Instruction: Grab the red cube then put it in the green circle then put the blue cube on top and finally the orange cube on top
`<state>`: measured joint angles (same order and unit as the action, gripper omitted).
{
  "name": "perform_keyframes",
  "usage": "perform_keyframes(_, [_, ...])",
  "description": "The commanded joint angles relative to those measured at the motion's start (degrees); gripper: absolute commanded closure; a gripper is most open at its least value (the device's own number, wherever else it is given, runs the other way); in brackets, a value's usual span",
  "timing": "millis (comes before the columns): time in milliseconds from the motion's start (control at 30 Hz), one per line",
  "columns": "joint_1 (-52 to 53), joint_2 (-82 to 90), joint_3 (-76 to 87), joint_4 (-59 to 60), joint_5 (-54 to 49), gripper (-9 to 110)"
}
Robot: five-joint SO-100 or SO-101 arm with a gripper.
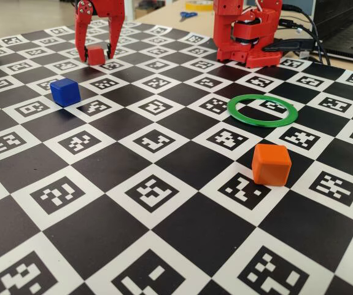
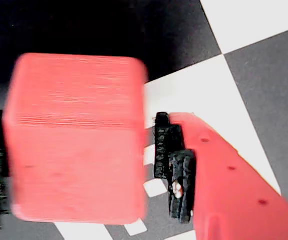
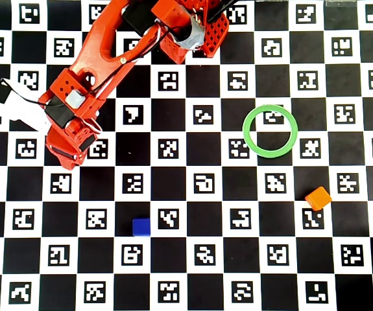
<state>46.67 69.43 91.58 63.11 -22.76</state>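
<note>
While the tool [image 1: 97, 50] stands partly open around the red cube [image 1: 96, 55] at the far left of the fixed view, the wrist view shows a gap between the cube and one black pad [image 2: 174, 165]. Both the fixed and overhead views show the blue cube [image 3: 141, 226], orange cube [image 3: 318, 197] and green circle [image 3: 270, 131] together on the tabletop [image 3: 186, 259].

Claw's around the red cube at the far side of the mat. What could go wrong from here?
1. In the wrist view the red cube shows a gap to the right finger pad; the claw may not be gripping, so lifting could drop it.
2. The green circle lies well across the mat, so a loose grip could fail during the carry.
</note>
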Motion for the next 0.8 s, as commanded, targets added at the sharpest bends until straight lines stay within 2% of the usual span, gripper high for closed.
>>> perform_keyframes(0, [0.53,1.76,-1.93,-1.32,-0.26,85])
perform_keyframes(400, [0.18,5.71,-0.44,-0.26,-0.79,90])
perform_keyframes(767, [-3.08,18.02,-5.63,12.13,-1.23,90])
